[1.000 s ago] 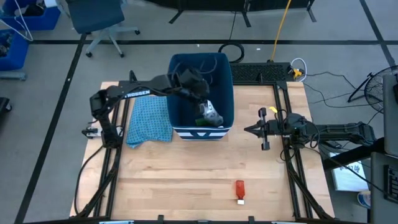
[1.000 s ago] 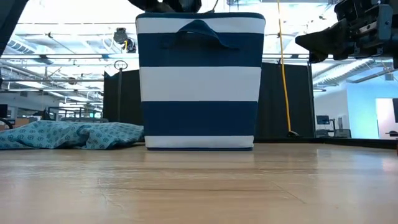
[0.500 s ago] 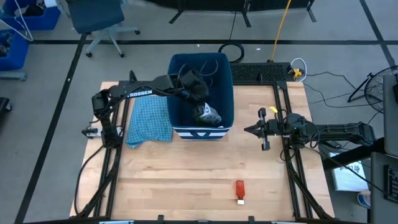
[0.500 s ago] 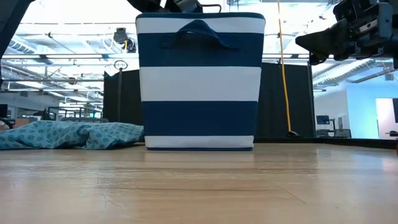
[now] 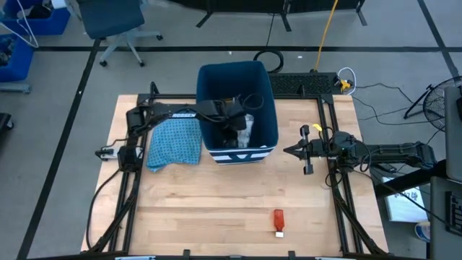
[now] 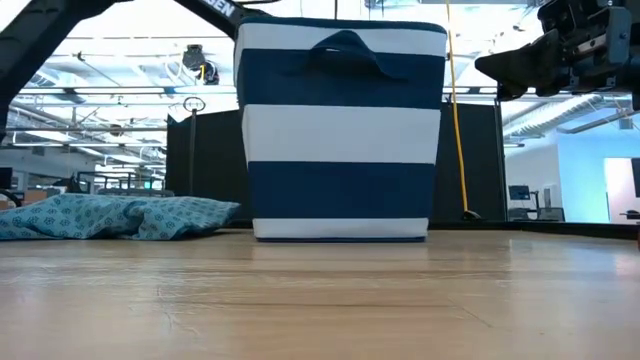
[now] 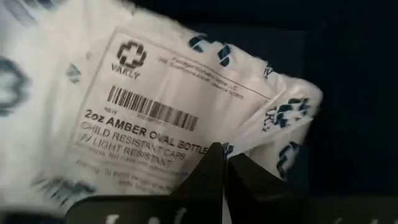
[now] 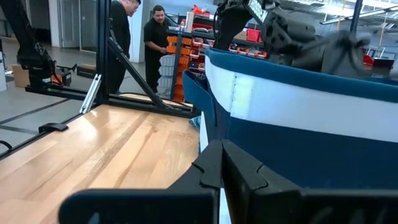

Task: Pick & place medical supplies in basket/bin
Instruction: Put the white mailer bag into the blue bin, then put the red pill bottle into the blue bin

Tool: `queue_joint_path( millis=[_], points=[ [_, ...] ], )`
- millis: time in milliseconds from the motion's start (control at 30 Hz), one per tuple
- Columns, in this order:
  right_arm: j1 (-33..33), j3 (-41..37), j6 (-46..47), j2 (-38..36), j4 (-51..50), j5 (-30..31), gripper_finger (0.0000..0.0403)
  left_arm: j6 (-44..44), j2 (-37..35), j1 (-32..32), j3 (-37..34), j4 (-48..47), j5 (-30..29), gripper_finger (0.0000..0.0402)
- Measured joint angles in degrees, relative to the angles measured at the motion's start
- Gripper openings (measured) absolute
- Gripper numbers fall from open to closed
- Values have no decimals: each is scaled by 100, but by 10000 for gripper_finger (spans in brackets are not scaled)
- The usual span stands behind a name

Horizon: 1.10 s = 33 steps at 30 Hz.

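While inside bin (image 5: pixel 268 115): left gripper (image 5: pixel 237 123) over packet (image 7: pixel 155 106)

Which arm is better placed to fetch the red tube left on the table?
Right, probably. The right gripper hovers shut and empty over bare table, nearer the red white-tipped tube. The left gripper is down inside the dark-blue bin.

Left gripper (image 5: pixel 242 126) is reaching down with fingers pinched together; right gripper (image 5: pixel 287 151) is hanging off to the side, clamped too.
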Motion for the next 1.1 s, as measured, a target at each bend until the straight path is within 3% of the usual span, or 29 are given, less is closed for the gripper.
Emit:
queue_joint_path(
  millis=[300,500,700,967,1100],
  points=[
    [1,0,-6,0,-2,-2,0,48,211,-25,-9,-101,330,2],
    [-1,0,113,0,-4,-2,0,114,177,-50,-16,-166,411,33],
    [0,0,147,2,-7,-4,0,496,-111,-218,-22,-204,56,113],
    [1,0,70,2,-6,7,0,567,-1195,-407,-2,36,-1631,243],
    [-1,0,68,4,4,20,0,565,-2057,-414,-1,-105,-1679,285]
  ],
)
